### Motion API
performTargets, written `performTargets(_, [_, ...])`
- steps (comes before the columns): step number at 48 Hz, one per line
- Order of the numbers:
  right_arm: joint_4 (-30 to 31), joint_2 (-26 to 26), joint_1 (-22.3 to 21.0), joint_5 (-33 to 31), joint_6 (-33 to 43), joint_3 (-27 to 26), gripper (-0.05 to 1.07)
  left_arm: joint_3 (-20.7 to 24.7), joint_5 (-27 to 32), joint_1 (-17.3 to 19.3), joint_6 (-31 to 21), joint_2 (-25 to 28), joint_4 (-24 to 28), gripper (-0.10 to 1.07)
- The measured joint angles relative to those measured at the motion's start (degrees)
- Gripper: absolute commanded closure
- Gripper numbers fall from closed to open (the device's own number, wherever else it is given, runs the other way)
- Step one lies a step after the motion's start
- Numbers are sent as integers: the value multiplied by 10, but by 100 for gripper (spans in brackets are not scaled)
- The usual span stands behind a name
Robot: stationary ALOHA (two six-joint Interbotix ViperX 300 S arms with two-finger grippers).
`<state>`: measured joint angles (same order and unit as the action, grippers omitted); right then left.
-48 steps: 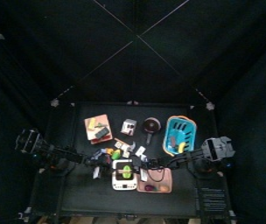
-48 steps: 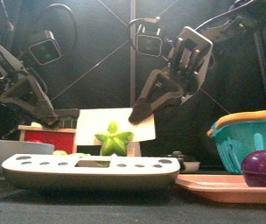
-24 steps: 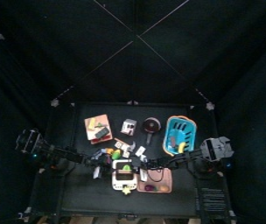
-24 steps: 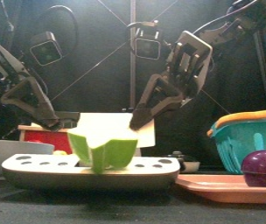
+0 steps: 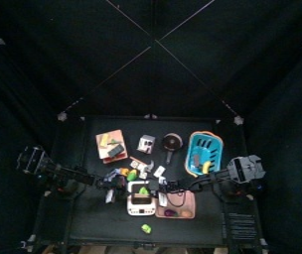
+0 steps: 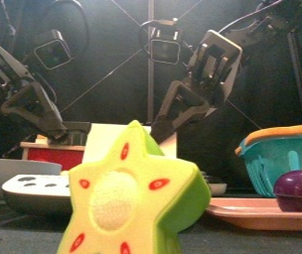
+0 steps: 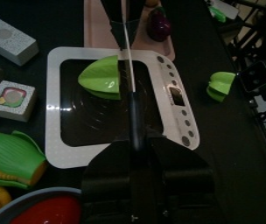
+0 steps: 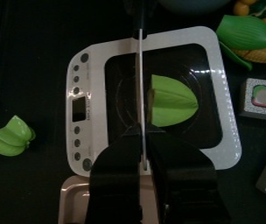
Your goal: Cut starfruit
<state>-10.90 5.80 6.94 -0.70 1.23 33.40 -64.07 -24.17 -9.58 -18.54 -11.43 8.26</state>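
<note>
A starfruit half [image 6: 124,198] fills the lower middle of the front view, cut face toward the camera, pale yellow with red seed marks. In the top view it is a small green speck [image 5: 146,229] near the table's front edge, apart from the white board [image 5: 142,203]. The other starfruit piece [image 7: 101,73] lies on the board [image 7: 66,122], just beside the pale blade seen in the left wrist view. At the right of the front view stand a pink tray [image 6: 260,210] with a purple ball [image 6: 300,190] and, behind it, a blue basket [image 6: 280,159]. The left gripper [image 7: 133,131] is clamped on a knife [image 7: 126,52] over the board. The right gripper [image 8: 143,144] shows its jaws closed narrow, a thin blade rising between them.
</note>
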Motion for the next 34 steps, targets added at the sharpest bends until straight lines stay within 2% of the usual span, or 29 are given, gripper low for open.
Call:
performTargets(19, [18, -11, 1, -16, -1, -9, 74, -1, 1, 0, -1, -43, 13, 68])
performTargets(34, [21, -13, 1, -16, -1, -9, 74, 0, 1, 0, 0, -47, 14, 68])
